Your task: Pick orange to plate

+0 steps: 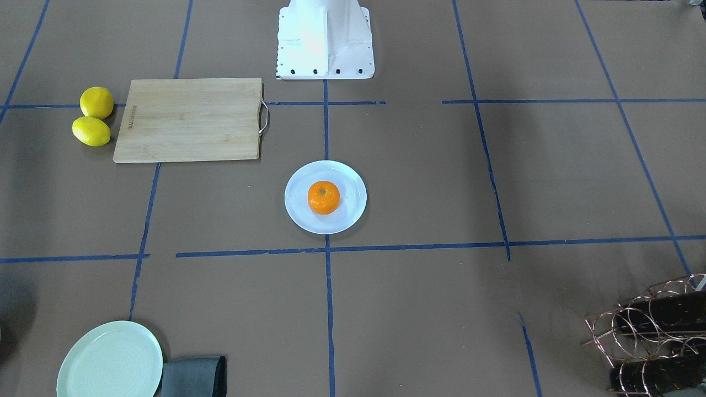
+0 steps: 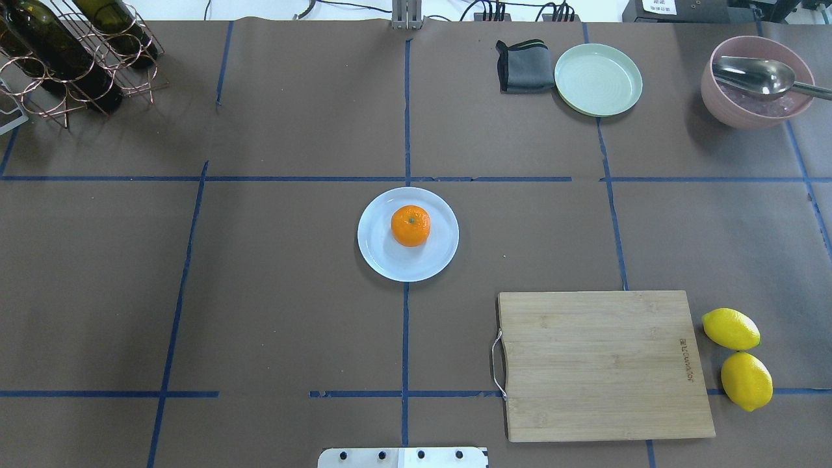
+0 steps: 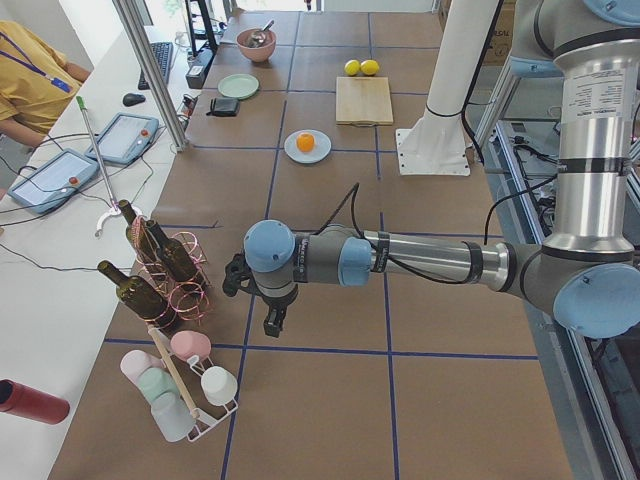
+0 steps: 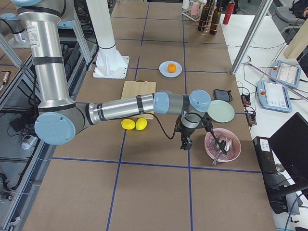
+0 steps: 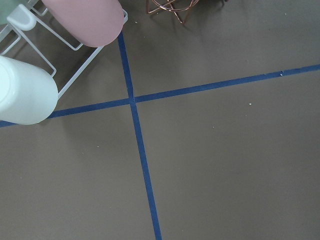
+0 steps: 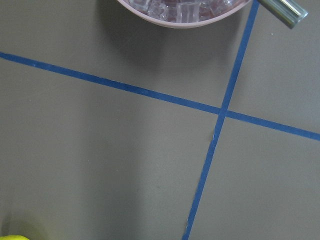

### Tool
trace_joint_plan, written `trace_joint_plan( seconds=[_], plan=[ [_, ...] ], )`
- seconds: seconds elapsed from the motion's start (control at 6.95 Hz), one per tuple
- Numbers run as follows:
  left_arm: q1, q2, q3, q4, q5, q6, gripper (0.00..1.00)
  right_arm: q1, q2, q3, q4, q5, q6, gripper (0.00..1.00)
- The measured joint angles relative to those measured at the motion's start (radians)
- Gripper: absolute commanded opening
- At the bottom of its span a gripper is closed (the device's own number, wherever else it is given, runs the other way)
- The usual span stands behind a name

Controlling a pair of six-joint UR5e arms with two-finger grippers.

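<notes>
The orange (image 2: 410,225) rests stem-up on the small pale bluish-white plate (image 2: 389,261) at the table's middle; the front-facing view shows the same orange (image 1: 324,197) on the plate (image 1: 348,217). Neither gripper is near them. My left gripper (image 3: 272,320) hangs fingers-down over the table's left end, beside the bottle rack, and I cannot tell whether it is open or shut. My right gripper (image 4: 185,143) hangs over the right end next to the pink bowl, its state likewise not readable. Both wrist views show mostly bare brown table and blue tape.
A wooden cutting board (image 2: 604,364) with two lemons (image 2: 738,357) beside it lies near right. A pale green plate (image 2: 598,79), a grey cloth (image 2: 523,65) and a pink bowl with a spoon (image 2: 757,84) sit far right. A wine rack (image 2: 71,58) stands far left.
</notes>
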Motion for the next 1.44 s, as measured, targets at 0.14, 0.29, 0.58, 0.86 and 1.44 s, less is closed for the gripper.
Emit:
trace_joint_plan(
  seconds=[0.14,0.29,0.58,0.86,1.44],
  plan=[
    [0.003,0.017,-0.012,-0.005,0.001,0.001,1.00,-0.001,-0.001,-0.009,0.001,0.001,0.009,1.00],
    [0.003,0.031,-0.020,-0.006,0.003,0.001,1.00,-0.001,0.002,-0.021,0.003,0.001,0.016,1.00],
    [0.004,0.030,-0.011,-0.002,0.010,-0.001,1.00,-0.001,0.005,-0.026,0.051,0.002,0.021,1.00],
    [0.005,0.017,0.025,-0.004,0.013,-0.002,1.00,-0.001,-0.003,-0.026,0.079,0.011,0.020,1.00],
    [0.006,0.011,0.056,-0.007,0.013,-0.001,1.00,-0.001,-0.006,-0.021,0.085,0.007,0.013,1.00]
  ],
)
